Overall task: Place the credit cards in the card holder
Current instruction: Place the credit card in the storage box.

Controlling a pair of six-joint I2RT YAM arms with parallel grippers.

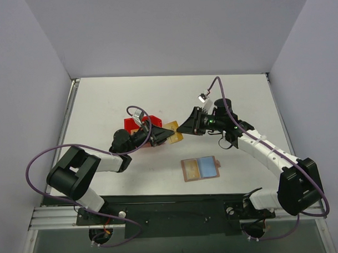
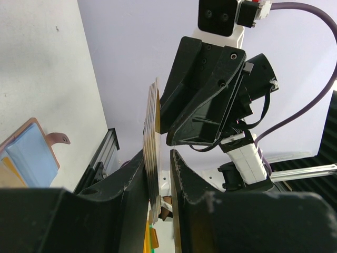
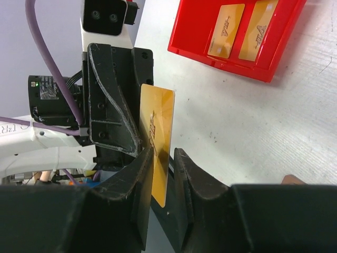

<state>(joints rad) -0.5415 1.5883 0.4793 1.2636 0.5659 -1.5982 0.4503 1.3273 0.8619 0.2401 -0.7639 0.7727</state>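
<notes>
A thin stack of gold-yellow rectangular credit cards (image 2: 152, 132) is held above the table beside the red plastic bin (image 1: 133, 124). The left gripper (image 2: 159, 161) clamps it, long axis lying across the line to the right gripper (image 3: 163, 154), whose fingers flank one card; whether they press it is unclear. Edge-on, the card count is unreadable. The brown leather-like card holder (image 1: 200, 168) lies open, well apart.

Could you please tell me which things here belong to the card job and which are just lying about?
Job: credit cards, a raised stack plus two in the red bin; card holder, lying open.
Lying about: the red bin itself, merely a card tray.
</notes>
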